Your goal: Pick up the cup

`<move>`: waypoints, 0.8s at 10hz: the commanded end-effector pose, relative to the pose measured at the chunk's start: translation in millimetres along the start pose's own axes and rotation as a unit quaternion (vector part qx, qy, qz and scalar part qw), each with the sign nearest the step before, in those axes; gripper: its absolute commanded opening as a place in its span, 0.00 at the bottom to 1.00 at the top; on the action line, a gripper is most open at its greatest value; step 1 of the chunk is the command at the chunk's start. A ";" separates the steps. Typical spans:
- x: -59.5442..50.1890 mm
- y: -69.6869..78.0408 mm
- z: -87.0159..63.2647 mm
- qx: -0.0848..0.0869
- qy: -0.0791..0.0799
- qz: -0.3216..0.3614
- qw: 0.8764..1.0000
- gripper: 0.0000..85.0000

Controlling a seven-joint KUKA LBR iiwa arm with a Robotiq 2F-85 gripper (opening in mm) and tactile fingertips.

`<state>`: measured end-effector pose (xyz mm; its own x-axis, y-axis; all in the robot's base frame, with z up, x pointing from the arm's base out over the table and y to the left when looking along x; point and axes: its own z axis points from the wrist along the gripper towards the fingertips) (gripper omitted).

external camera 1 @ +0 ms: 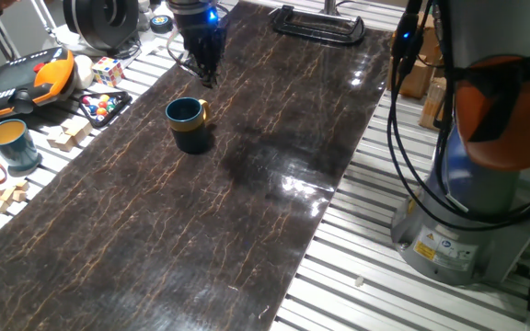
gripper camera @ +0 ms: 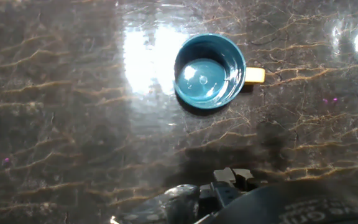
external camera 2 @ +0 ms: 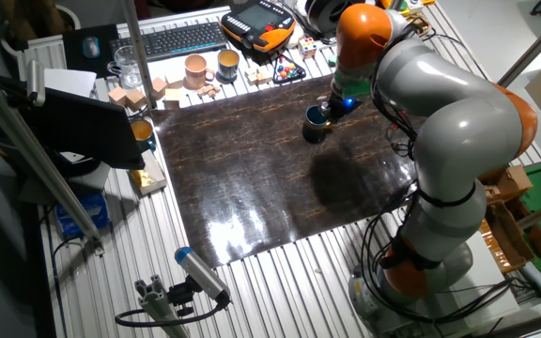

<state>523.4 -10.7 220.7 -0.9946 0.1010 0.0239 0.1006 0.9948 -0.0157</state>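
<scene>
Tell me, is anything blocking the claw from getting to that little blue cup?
Nothing visible does. The claw hangs above bare dark marbled tabletop, and the cup stands alone, upright, with no other object nearby.

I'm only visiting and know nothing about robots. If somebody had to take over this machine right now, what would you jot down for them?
Gripper: hangs above the dark marble-patterned tabletop, holding nothing; the jaws are shut.
Small dark teal glossy mug with the mustard-tan handle: stands upright on the tabletop, apart from the gripper. The hand view shows it empty.
Done: the arm has been brought near the mug.
Left: open the jaws, line up over the mug, lower, close the jaws on it, lift.
</scene>
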 end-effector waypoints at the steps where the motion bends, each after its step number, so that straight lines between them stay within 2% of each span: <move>1: -2.7 -2.2 4.3 0.000 0.001 0.010 1.000 0.01; 4: -7.4 -7.3 10.4 0.003 0.011 0.101 0.995 0.01; 6: -9.4 -12.3 14.4 0.003 0.011 0.144 0.989 0.01; 8: -9.8 -24.0 17.4 -0.012 0.016 0.177 0.984 0.01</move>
<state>530.2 -36.3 203.3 -0.9336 0.3544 0.0536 0.3546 0.9350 -0.0053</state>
